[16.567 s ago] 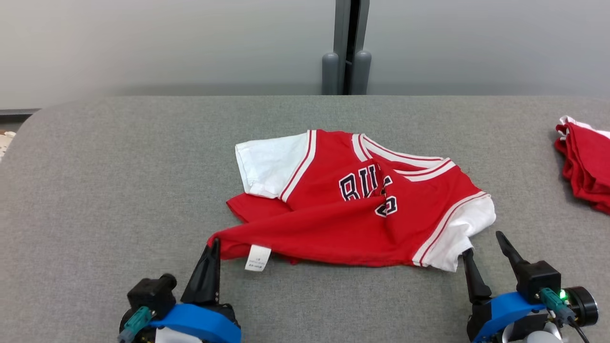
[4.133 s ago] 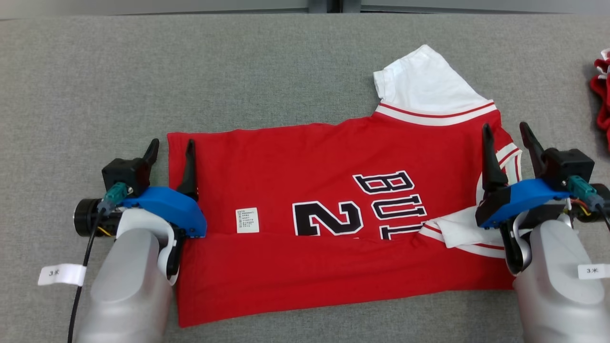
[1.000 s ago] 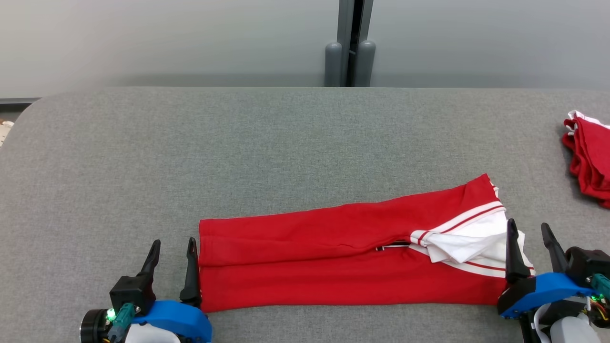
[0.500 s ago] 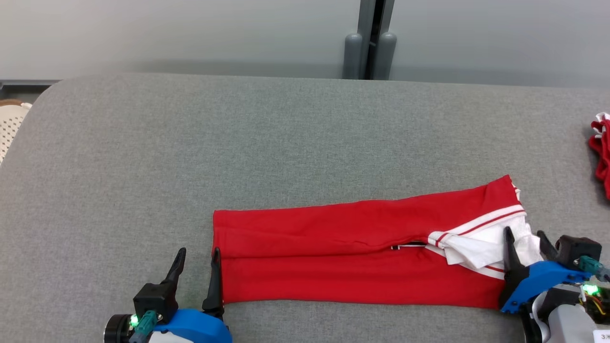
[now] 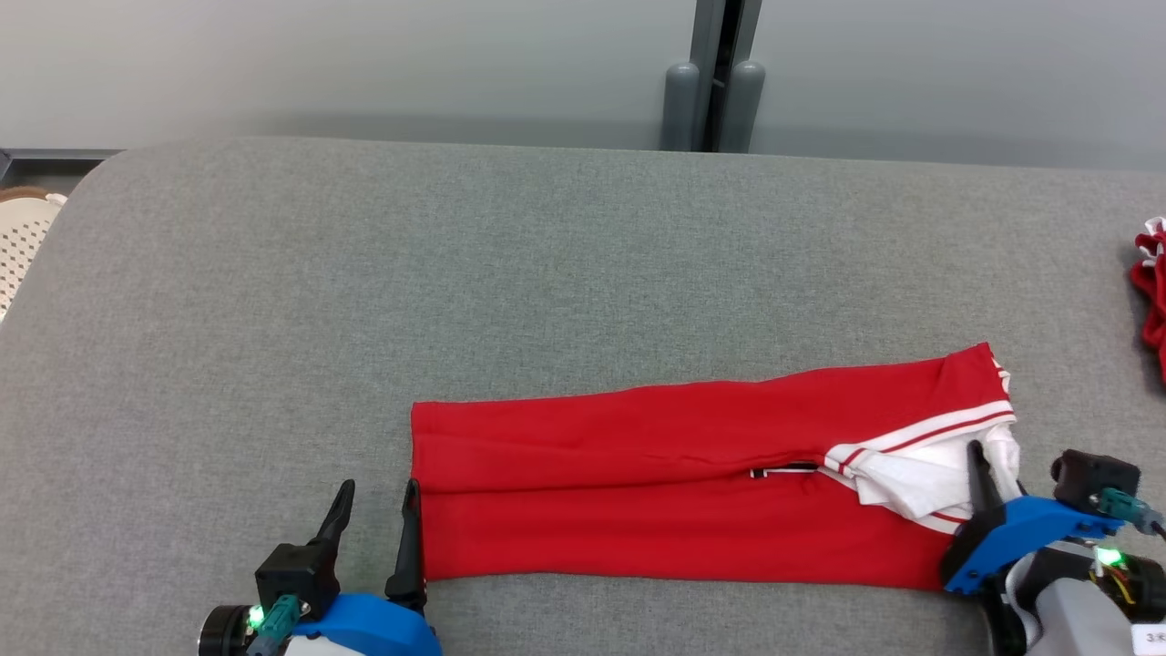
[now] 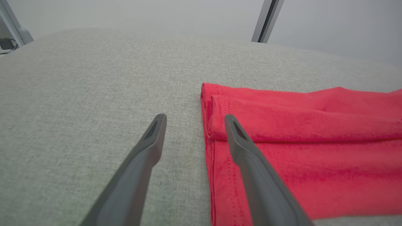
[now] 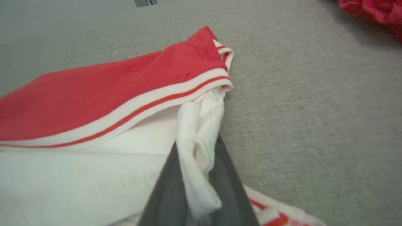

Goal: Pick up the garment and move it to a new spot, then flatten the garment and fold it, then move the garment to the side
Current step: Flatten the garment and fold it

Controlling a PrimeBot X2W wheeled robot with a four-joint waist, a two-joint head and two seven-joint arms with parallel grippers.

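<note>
Grey felt-covered table [image 5: 364, 273] under a pale grey wall, with a dark grey post [image 5: 713, 91] behind the far edge and a rounded corner at the far left. Wide bare felt beyond the garment [image 5: 638, 474] and to its left. Less open room on the right, toward a crumpled red pile [image 5: 1150, 292] at the far right, well apart from the garment. Past the table's left edge, a pale perforated object [image 5: 23, 246].

Garment folded into a long, narrow red strip, lying flat close in front of the robot, right of centre, with the right end angled slightly farther back. Left short end straight and hemmed, in stacked layers, the upper fold set a little back from the lower hem. At the right end, white-and-red striped trim and a bunched white sleeve [image 5: 911, 478] spilling out of the fold.

At the strip's near left corner, the left gripper [image 5: 379, 487], fingers [image 6: 147, 147] spread wide: one over bare felt, the other along the hem edge. Contact with the cloth impossible to judge. At the right end, the right gripper [image 7: 197, 142], fingers closed narrow on a pinch of the white sleeve, with cloth bulging up between them in the right wrist view.
</note>
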